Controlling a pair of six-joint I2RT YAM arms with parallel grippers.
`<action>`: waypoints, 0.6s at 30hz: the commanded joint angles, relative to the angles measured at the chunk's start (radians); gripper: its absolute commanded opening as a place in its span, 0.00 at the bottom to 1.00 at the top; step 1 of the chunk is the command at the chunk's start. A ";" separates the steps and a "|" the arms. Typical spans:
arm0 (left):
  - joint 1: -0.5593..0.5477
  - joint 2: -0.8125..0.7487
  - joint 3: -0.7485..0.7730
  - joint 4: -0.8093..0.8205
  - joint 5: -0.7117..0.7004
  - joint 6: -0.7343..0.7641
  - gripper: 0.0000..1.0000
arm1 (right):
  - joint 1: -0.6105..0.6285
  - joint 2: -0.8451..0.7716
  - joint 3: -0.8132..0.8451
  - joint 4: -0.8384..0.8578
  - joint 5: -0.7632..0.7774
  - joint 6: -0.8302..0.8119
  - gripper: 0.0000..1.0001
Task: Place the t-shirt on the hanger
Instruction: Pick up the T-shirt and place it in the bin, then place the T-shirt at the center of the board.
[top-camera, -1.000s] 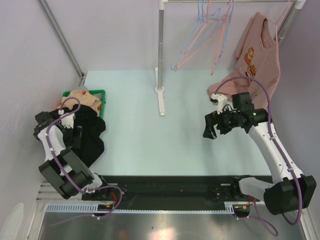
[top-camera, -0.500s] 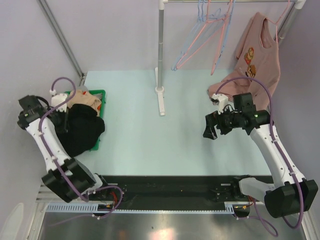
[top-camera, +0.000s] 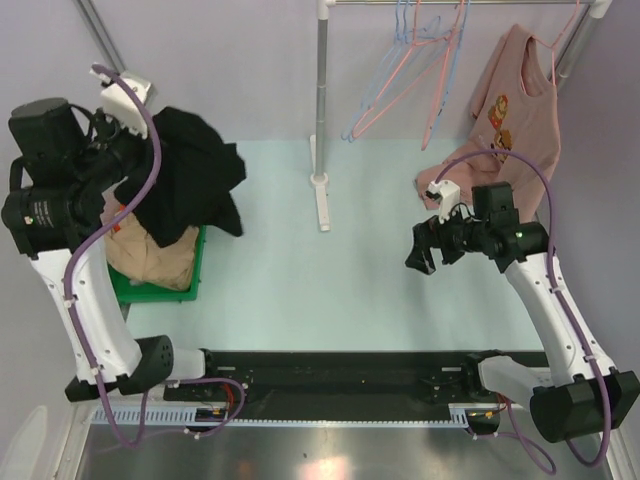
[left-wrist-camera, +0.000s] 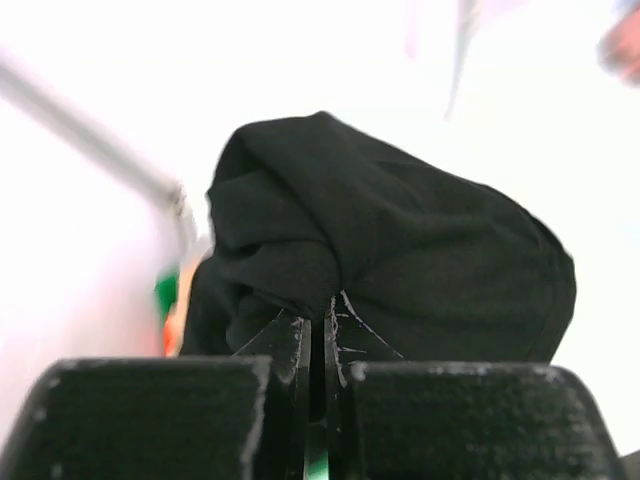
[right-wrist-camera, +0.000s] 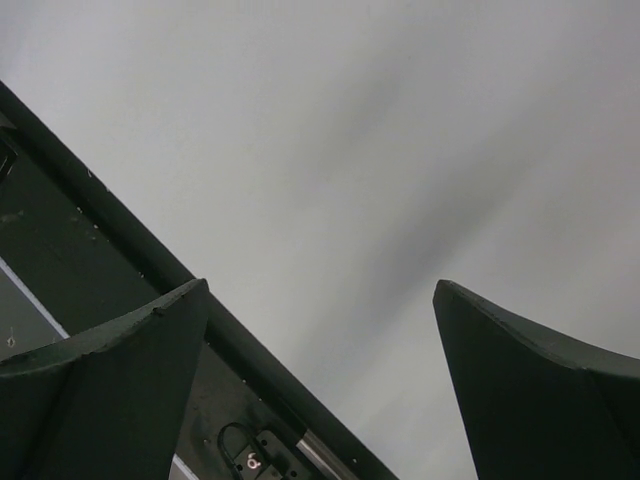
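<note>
Up off the basket since a second ago: the t-shirt (top-camera: 195, 170) now hangs in the air at the far-left corner of the counter (top-camera: 300, 280), carried there by the left arm (top-camera: 85, 300), which has swung from low beside the basket to high and back. The left jaws are pinched tight on a fold of the black cloth; in the wrist view the two fingers (left-wrist-camera: 285, 345) meet with fabric bunched just above them and the shirt (left-wrist-camera: 400, 250) draped beyond as a dark crumpled mass. No print or lettering shows from either angle. The lower hem of the shirt dangles over the far edge of the green basket (top-camera: 200, 268), where a tan garment (top-camera: 150, 250) lies heaped. The hanger (top-camera: 403, 28) hangs on the rail at the far side, bunched among pink wire hangers (top-camera: 385, 100), well apart from the shirt, with the white rail post (top-camera: 321, 100) between them. A dusty-pink shirt (top-camera: 515, 100) hangs further right on the same rail. The right arm (top-camera: 545, 300) hovers over the right side of the counter, much where it was a second ago, right jaws spread wide and holding nothing, fingers (right-wrist-camera: 110, 390) splayed to either side of the wrist view.
</note>
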 joint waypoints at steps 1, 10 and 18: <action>-0.198 0.065 0.176 0.028 0.040 -0.144 0.00 | -0.022 -0.023 0.078 0.041 0.004 -0.047 1.00; -0.625 0.019 -0.203 0.126 0.075 -0.152 0.00 | -0.099 -0.078 0.130 0.009 -0.040 -0.219 1.00; -0.676 0.126 -0.583 0.248 0.245 -0.149 0.37 | -0.096 -0.062 0.129 -0.169 -0.094 -0.380 0.99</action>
